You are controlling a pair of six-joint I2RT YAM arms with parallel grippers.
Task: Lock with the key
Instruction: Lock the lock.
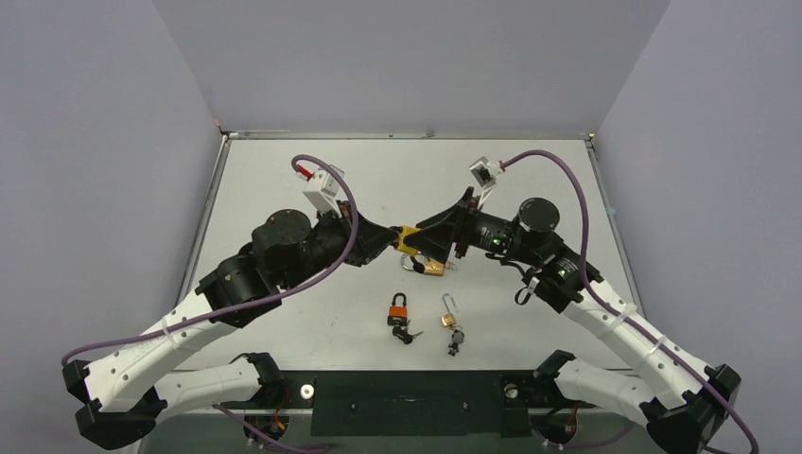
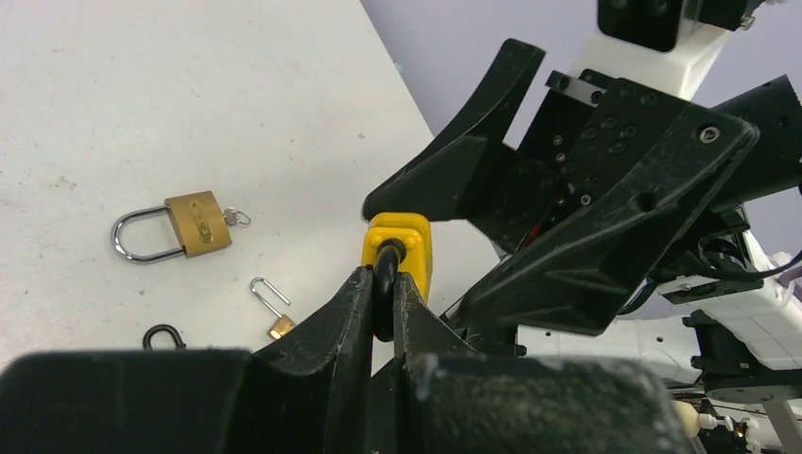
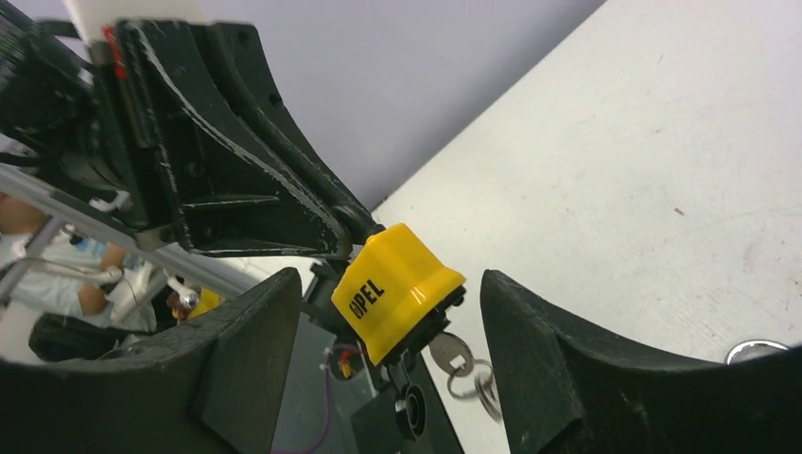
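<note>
Brass padlock [image 2: 197,224] mid-table; far tabletop [image 1: 407,175] open.

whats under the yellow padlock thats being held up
A silver key sticks out below the yellow padlock, with key rings dangling from it. The keyhole itself is hidden by the lock body, so how deep the key sits cannot be seen.

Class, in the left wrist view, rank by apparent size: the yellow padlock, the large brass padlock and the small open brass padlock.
Tied first: large brass padlock and yellow padlock; the yellow one sits nearer the camera, partly hidden by the left gripper.
Last: small open brass padlock, clearly smallest.
</note>
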